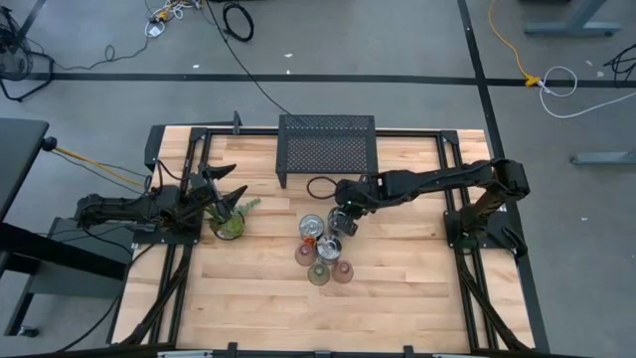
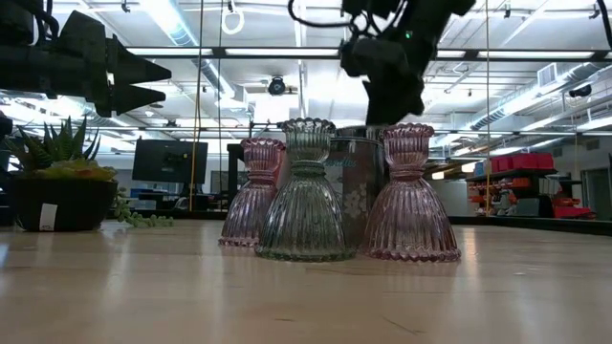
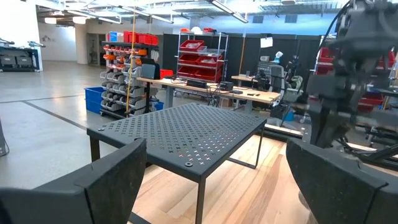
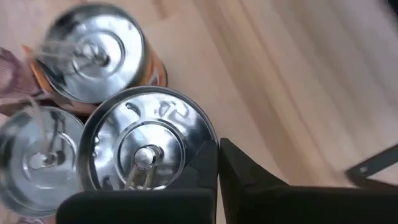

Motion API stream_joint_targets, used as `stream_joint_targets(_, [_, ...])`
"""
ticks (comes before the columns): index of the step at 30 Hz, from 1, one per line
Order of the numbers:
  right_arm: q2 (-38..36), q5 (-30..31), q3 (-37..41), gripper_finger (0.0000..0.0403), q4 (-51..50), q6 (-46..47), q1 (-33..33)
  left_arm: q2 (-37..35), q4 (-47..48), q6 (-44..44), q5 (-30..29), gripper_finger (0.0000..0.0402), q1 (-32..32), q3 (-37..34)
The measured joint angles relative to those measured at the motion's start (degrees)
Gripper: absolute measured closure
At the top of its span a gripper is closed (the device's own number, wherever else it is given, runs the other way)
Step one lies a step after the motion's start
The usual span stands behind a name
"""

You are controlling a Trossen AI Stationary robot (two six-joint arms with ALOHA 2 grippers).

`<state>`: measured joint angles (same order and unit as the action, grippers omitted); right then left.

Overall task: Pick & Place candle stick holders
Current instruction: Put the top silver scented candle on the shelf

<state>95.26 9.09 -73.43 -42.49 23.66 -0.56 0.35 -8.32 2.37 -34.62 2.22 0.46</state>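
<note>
Three silver tins stand close together at mid table: one with an orange side, one plain and a nearer one. Three ribbed glass cups, two pinkish and one olive, stand on their wide bases just in front of the tins. My right gripper is above the tins, pointing down, shut on the back right tin. My left gripper is open and empty at the table's left, above the potted plant. My right gripper holds the back right tin by its rim, on the side away from the other two tins. One finger is inside the rim and the other is outside. The fingers come from above, pointing down. The tin sits upright; I cannot tell whether it is clear of the table.
A black mesh stand stands at the far middle of the table, just behind the right gripper. The spiky green plant in its dark pot stands at the left. Bare wood lies along the near edge.
</note>
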Motion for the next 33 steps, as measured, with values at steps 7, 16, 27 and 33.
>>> stream_joint_targets(7, [-0.1, 0.2, -11.5, 0.0403, -9.2, -3.3, 0.9, 0.0, 0.0, 0.0, 0.0, 0.0016, 0.0, 0.0])
stream_joint_targets(16, [-0.3, 7.4, -29.5, 0.0403, -24.2, -7.1, 4.0, 0.0, 0.0, 0.0, 0.0, 0.0016, 0.0, 0.0])
stream_joint_targets(27, [0.2, -0.3, -34.9, 0.0403, -21.0, -12.3, 23.7, 0.0, 0.0, 0.0, 0.0, 0.0016, 0.0, 0.0])
stream_joint_targets(33, [3.2, -6.7, -35.0, 0.0403, -15.0, -14.3, 29.7, 0.0, 0.0, 0.0, 0.0, 0.0016, 0.0, 0.0])
